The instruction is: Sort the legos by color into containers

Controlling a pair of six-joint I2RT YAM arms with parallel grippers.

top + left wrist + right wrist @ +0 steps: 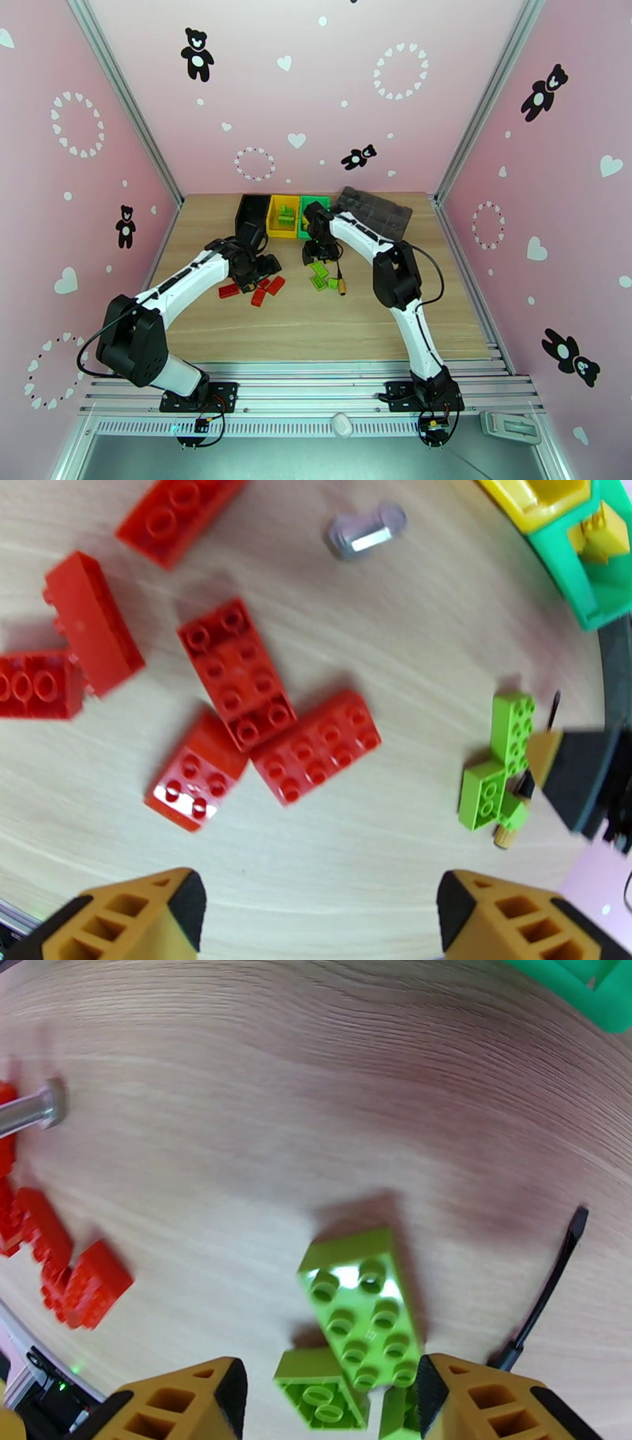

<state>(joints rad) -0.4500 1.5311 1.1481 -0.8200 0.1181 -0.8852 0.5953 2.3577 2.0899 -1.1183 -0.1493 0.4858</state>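
Left claw is spread wide and empty above red legos on the surface. Right claw is half spread astride green legos. Contact is unclear, and the frame cuts off the lower ones. The black bin, yellow bin and green bin stand at the far edge, the green bin partly behind the right arm.

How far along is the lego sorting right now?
Done: the yellow bin seems to hold green bricks. In hand: nothing. The left fingers hang open over the red bricks, and the right fingers are open over the green bricks. Left: those reds and greens lie loose on the table, not yet binned.
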